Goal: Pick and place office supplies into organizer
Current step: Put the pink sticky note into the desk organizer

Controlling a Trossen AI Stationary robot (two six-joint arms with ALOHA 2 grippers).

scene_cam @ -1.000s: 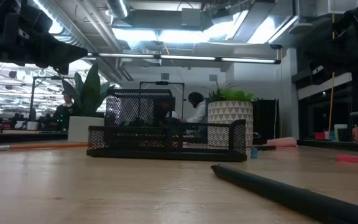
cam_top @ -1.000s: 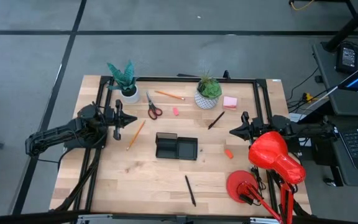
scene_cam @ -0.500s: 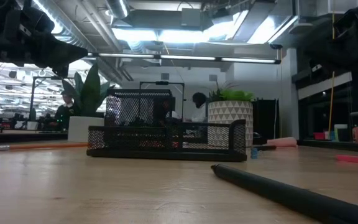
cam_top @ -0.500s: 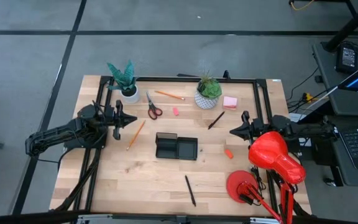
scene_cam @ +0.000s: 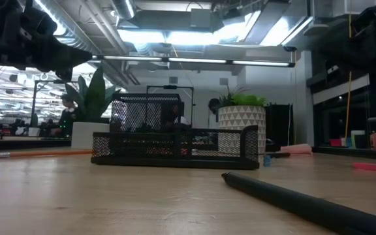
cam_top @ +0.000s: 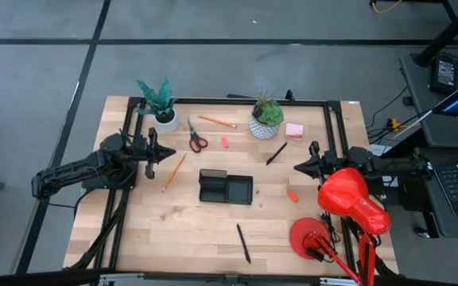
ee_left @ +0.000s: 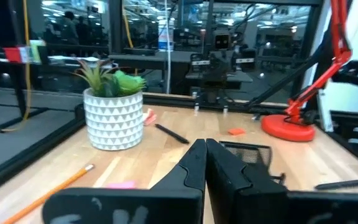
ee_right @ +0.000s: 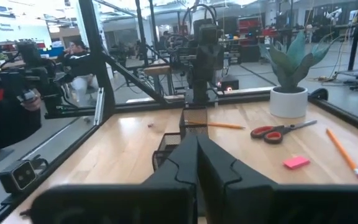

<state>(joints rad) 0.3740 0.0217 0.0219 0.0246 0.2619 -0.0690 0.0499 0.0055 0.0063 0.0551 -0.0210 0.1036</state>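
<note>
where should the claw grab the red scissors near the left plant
Probably at the pivot, just above the red handles, coming straight down. The scissors lie flat on the table with the blades pointing away toward the far edge, and that narrow neck would fit between the fingers. The left claw, now shut, is nearest.

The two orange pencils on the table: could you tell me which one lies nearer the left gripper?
The pencil lying diagonally just beside the left gripper, left of the organizer. The other pencil lies farther back, between the two potted plants.
</note>
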